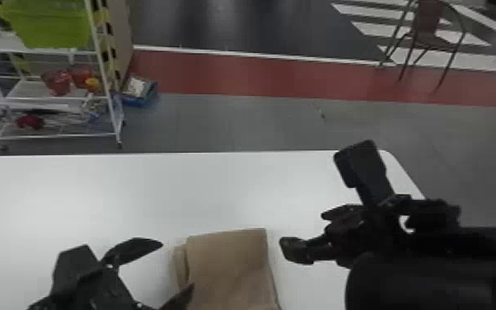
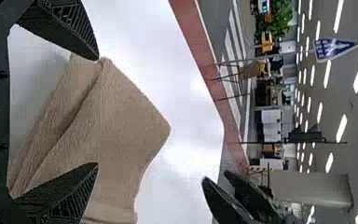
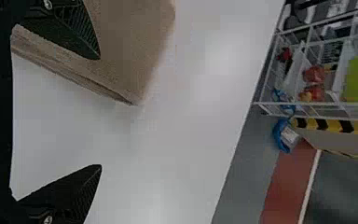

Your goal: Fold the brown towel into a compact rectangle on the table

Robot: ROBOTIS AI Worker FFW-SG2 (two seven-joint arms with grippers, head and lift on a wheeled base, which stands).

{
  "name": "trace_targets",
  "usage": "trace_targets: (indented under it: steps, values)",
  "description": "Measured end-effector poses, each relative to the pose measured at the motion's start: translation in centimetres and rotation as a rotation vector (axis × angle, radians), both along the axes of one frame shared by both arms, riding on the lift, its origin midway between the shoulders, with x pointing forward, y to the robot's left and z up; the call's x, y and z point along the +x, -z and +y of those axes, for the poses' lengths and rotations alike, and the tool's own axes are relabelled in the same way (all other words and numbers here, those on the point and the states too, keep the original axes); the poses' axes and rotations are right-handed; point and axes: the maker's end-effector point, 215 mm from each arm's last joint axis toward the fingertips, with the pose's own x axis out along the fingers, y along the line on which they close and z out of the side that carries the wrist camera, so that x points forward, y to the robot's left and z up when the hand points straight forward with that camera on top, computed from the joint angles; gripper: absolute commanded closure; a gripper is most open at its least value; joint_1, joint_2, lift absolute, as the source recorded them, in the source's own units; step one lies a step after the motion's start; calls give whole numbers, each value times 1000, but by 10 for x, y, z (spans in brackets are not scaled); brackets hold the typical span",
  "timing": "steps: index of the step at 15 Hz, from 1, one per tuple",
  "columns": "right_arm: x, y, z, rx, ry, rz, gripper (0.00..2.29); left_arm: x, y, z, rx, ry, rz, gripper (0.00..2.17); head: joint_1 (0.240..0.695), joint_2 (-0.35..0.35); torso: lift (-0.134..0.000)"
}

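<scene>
The brown towel (image 1: 230, 264) lies folded in layers on the white table (image 1: 94, 193), close to the front edge of the head view. My left gripper (image 1: 177, 266) stands open at its left side, one finger overlapping the towel's lower left in that view. My right gripper (image 1: 309, 214) is open just right of the towel. In the left wrist view, the towel (image 2: 116, 116) spreads beyond and between the open fingers of my left gripper (image 2: 98, 112). In the right wrist view, one finger of my right gripper (image 3: 100, 112) overlaps the towel (image 3: 130, 42), the other is over bare table.
Beyond the table's far edge, a white wire rack (image 1: 53, 97) with a green bin (image 1: 49, 22) stands at the left, a blue box (image 1: 139, 92) beside it on the floor. A chair (image 1: 428, 33) stands at the far right.
</scene>
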Motion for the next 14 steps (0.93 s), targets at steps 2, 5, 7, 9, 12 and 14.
trace_targets:
  steps: [2, 5, 7, 9, 12, 14]
  values:
    - [-14, -22, -3, 142, 35, -44, 66, 20, -15, 37, -54, -106, 17, 76, 695, -96, -122]
    - [-47, 12, -53, 272, 220, 8, 93, 35, -23, 106, -173, -336, 73, 73, 695, -72, -122]
    - [-47, 36, -87, 243, 228, -56, 100, 34, -18, 138, -210, -438, 96, 76, 695, -72, -122]
    - [-26, 20, -105, 219, 166, -256, 110, 28, -12, 155, -239, -480, 117, 76, 695, -73, -122]
    - [-18, -49, -124, 175, 62, -636, 110, 13, -6, 174, -279, -524, 132, 76, 695, -72, -122]
    - [-25, -59, -134, 146, 38, -746, 113, 4, -5, 184, -270, -554, 104, 76, 695, -74, -122]
